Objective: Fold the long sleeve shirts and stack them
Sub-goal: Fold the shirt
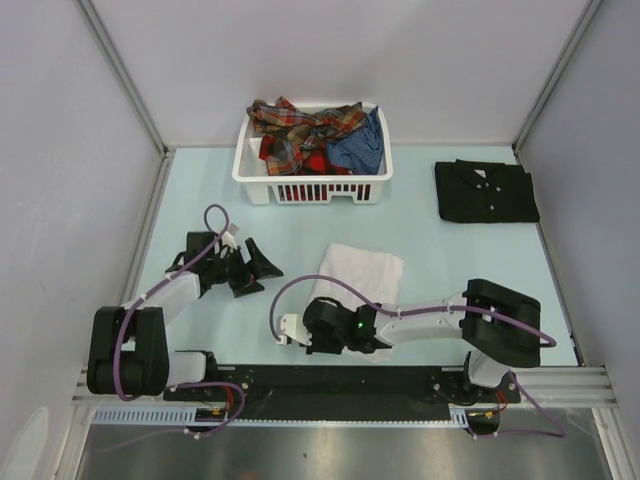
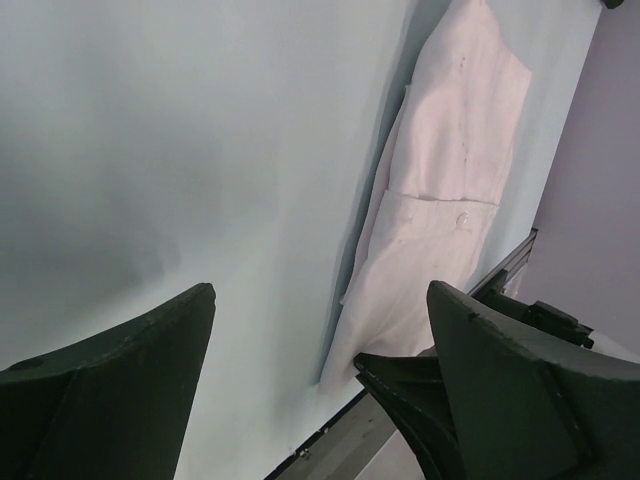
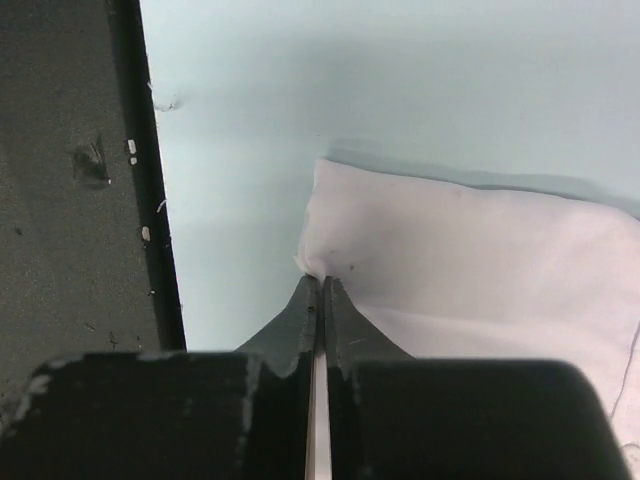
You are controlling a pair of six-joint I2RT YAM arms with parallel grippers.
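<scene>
Status, going by the table: one done, one in work, the rest untouched. The black shirt (image 1: 486, 191) lies folded flat, collar and buttons up, well away from the right gripper (image 3: 318, 284), out past it toward the far right. I take that as the start of the stack; nothing is on top of it. The white shirt (image 1: 362, 268) is folded down to a compact pad but not stacked, and it lies right at the right gripper, running away from its tips. The right fingers are pressed together with the tips on the pad's near corner. The corner puckers there, so I read it as a thin pinch of cloth, though the wrist view doesn't make that certain. The left gripper (image 2: 320, 300) is spread wide and holds nothing, hanging over bare table (image 1: 420, 260); the white shirt sits off to its right, apart from it. The basket (image 1: 310, 190), white slatted plastic, is across the table beyond both grippers, well apart from either. In it are tangled plaid shirts (image 1: 300, 128) in red, brown and green, plus a blue shirt (image 1: 360, 150) bunched at the right gripper's end. I can't tell how many are in there. Left to do, as I judge it: put white onto black, then fold and stack everything in the basket.
</scene>
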